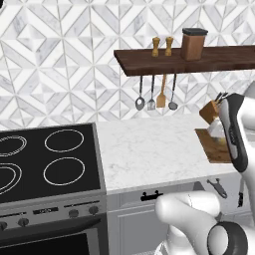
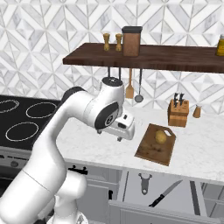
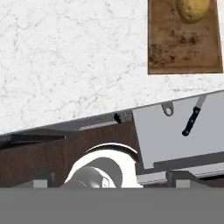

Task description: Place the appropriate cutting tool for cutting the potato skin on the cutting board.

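The white marble counter [image 2: 197, 148] runs from the black stove [image 1: 47, 159] toward the right, under a dark wooden shelf [image 2: 144, 58] with utensils hanging below it. The robot arm bends over the counter's front, its gripper [image 2: 124, 127] held above the marble left of the cutting board [image 2: 151, 148]; whether its fingers are apart or together I cannot tell, as the tips are hidden. Below the counter edge a drawer [image 2: 166, 192] stands open. The reddish-brown cutting board lies flat on the counter near the front edge, with a lighter knife block [image 2: 178, 113] behind it by the wall. In the drawer lie a black-handled knife [image 2: 164, 194] and, just to its left, a peeler [image 2: 144, 181], apart from each other. The potato [image 2: 161, 137] rests on the board's far half.
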Robot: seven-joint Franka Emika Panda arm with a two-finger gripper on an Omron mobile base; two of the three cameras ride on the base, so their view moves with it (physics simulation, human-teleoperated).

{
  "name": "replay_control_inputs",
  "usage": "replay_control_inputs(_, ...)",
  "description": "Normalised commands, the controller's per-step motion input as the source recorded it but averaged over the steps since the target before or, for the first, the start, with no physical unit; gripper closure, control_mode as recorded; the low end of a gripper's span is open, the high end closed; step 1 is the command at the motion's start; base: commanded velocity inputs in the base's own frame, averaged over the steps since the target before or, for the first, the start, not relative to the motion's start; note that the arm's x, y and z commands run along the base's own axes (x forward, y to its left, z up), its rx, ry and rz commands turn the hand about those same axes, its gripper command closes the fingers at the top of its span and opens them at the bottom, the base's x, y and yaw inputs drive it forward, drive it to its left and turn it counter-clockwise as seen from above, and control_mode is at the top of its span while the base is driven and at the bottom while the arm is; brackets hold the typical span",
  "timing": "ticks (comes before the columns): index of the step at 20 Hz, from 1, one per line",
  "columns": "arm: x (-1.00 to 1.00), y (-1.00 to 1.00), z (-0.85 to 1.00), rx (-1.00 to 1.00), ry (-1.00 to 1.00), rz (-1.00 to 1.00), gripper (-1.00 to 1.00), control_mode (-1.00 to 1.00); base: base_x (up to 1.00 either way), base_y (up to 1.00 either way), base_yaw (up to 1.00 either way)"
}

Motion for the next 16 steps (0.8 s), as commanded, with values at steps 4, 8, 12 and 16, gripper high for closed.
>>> replay_control_inputs(4, -0.32, -0.9, -0.21, 0.02, 0.29, -0.15, -1.0, -1.0, 0.0, 0.0, 0.0)
replay_control_inputs(8, -0.5, -0.79, -0.28, 0.05, 0.25, -0.08, -1.0, -1.0, 0.0, 0.0, 0.0)
replay_control_inputs(12, -0.35, -0.62, -0.6, 0.02, 0.16, -0.01, -1.0, -1.0, 0.0, 0.0, 0.0)
replay_control_inputs(16, -0.39, -0.48, -0.49, 0.0, 0.01, 0.04, -1.0, -1.0, 0.0, 0.0, 0.0)
